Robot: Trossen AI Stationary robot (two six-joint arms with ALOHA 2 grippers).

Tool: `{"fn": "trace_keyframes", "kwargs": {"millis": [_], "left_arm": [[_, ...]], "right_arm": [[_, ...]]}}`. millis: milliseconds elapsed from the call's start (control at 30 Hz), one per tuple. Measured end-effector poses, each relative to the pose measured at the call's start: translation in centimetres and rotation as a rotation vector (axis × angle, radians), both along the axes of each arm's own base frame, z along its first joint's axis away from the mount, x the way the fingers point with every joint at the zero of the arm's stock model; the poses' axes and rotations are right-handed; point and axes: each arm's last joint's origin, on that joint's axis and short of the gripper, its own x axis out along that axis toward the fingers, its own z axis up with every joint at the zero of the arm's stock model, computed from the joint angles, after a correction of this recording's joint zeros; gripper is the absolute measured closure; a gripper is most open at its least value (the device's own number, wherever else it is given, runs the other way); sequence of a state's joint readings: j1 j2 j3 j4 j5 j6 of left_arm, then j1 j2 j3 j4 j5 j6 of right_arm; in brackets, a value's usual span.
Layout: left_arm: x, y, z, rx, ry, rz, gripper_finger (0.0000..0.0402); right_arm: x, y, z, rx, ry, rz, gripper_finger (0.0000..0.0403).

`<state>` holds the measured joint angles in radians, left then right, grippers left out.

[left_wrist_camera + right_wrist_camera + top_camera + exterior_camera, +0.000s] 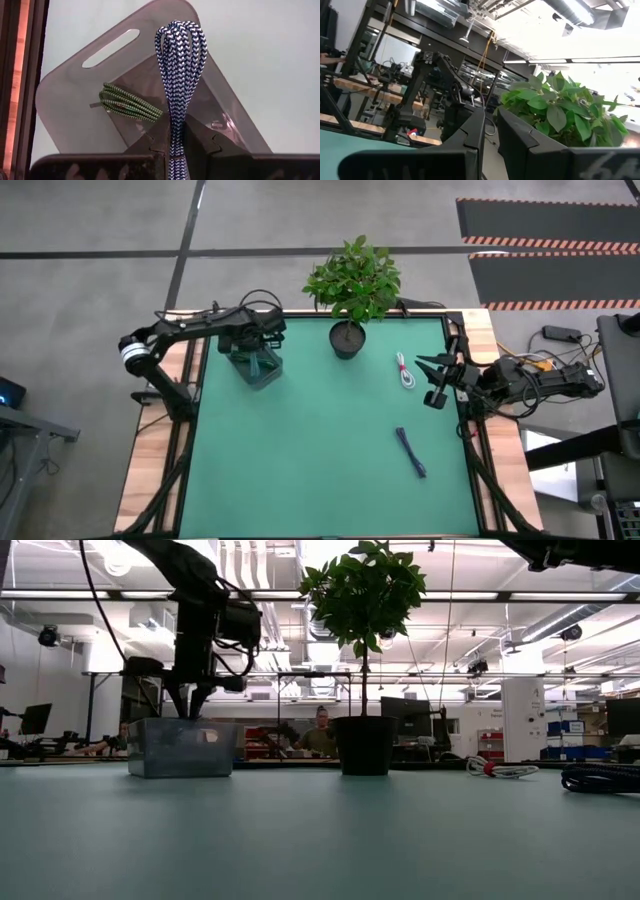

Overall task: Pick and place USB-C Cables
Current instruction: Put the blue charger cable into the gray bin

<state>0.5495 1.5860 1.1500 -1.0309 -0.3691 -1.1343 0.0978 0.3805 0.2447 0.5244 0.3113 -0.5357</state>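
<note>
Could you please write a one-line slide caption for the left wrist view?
Left gripper holds a blue-and-white braided cable above the clear bin, where a green cable already lies.

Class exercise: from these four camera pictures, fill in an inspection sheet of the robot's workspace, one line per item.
Surface: green mat on a wood-edged table.
Job's things: blue-and-white braided cable pinched in the left claw above the clear plastic bin; green braided cable lying inside that bin; white cable with red and dark blue-purple cable lying on the mat.
Clutter: potted green plant in a black pot at the mat's far edge.
Grippers: left claw shut on the blue-and-white cable; right claw open, at the mat's right edge beside the white cable.
Cables: black robot wiring loops on the left arm.
Surroundings: workshop with benches; a person behind the table.
</note>
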Motion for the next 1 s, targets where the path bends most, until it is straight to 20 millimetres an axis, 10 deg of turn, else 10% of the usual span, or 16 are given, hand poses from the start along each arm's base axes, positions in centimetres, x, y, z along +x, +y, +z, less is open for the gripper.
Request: {"fn": "trace_keyframes", "kwargs": {"millis": [1000], "left_arm": [[-0.4, 0.2, -2.8, -0.026, 0.044, -0.002, 0.0381]], "right_arm": [[0.1, 0.0, -0.1, 0.001, 0.012, -0.007, 0.0360]]}}
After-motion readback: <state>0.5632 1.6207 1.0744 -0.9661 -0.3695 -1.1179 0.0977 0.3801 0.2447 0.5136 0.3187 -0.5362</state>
